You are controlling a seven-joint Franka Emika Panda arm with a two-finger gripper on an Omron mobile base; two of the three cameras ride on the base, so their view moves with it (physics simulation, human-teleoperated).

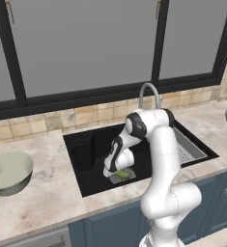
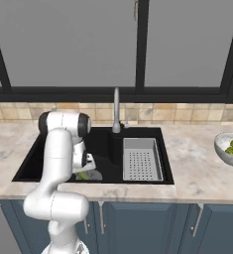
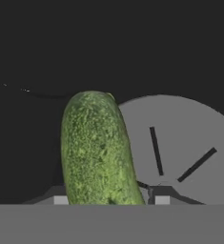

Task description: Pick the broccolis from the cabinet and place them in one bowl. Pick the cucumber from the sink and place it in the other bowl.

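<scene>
Reaching down into the sink (image 1: 86, 159), end effector (image 1: 120, 174) pinching the cucumber (image 3: 99, 150) beside the round drain (image 3: 180, 143), basin walls standing close around, countertop (image 1: 47, 202) beyond.

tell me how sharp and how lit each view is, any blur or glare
Left base view: soft, even light, no glare; the cucumber under the gripper is a small smudge in the black sink. Right base view: equally flat and slightly soft; bowl contents are blurry green. Hand view: cucumber skin is crisp, while the basin behind is nearly featureless black beside the grey drain.
</scene>
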